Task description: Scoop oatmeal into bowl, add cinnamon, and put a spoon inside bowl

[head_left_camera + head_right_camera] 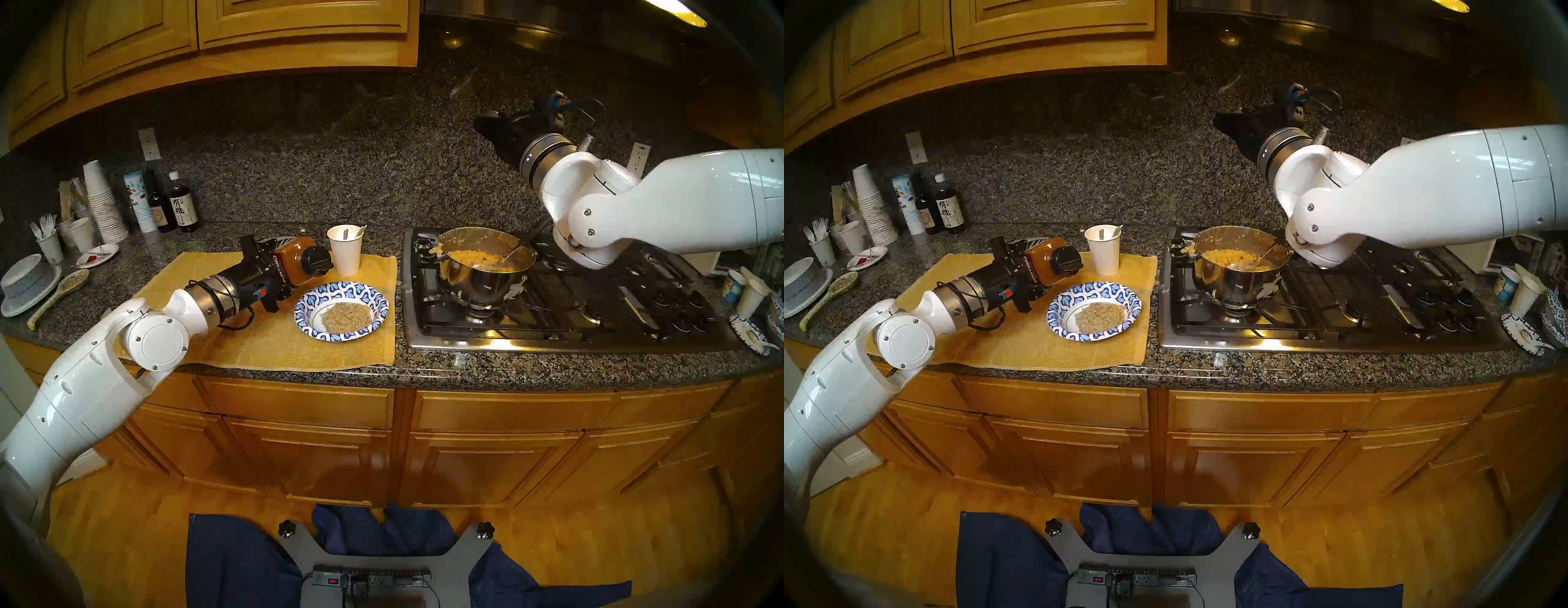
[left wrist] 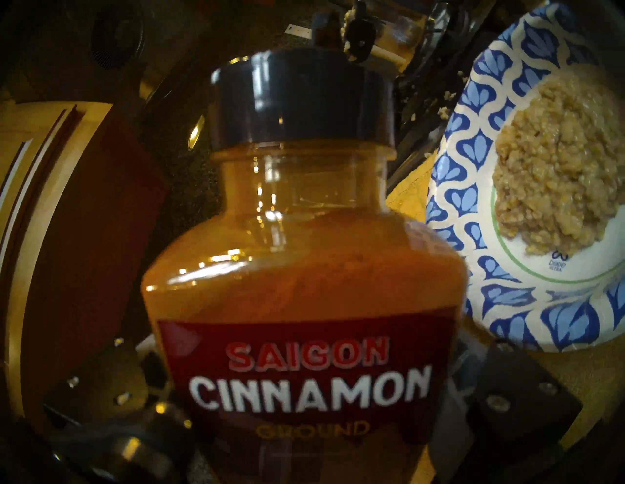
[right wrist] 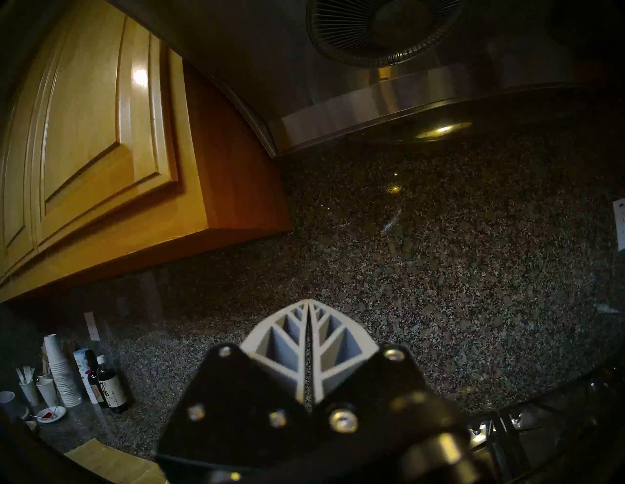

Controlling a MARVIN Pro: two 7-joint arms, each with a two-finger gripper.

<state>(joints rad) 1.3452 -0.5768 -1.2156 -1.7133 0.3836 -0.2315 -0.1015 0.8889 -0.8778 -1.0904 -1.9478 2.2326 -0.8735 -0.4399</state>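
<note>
Your left hand (image 1: pixel 283 271) grips the cinnamon bottle (image 1: pixel 297 265) sideways.
Its cap points toward the paper cup, just behind the bowl (image 1: pixel 342 311); your right hand (image 3: pixel 309 306) is clenched empty.

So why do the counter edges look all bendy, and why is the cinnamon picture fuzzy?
Head views: the fisheye lens curves the counter edge. Left wrist view: the cinnamon bottle sits very close, so its label blurs, with glare spots on the plastic.

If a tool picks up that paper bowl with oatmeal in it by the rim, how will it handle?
The bowl is thin paper, so its wide rim would probably flex. The oatmeal sits off-centre, so it may tip that way. The clumped oatmeal looks unlikely to slosh.
</note>
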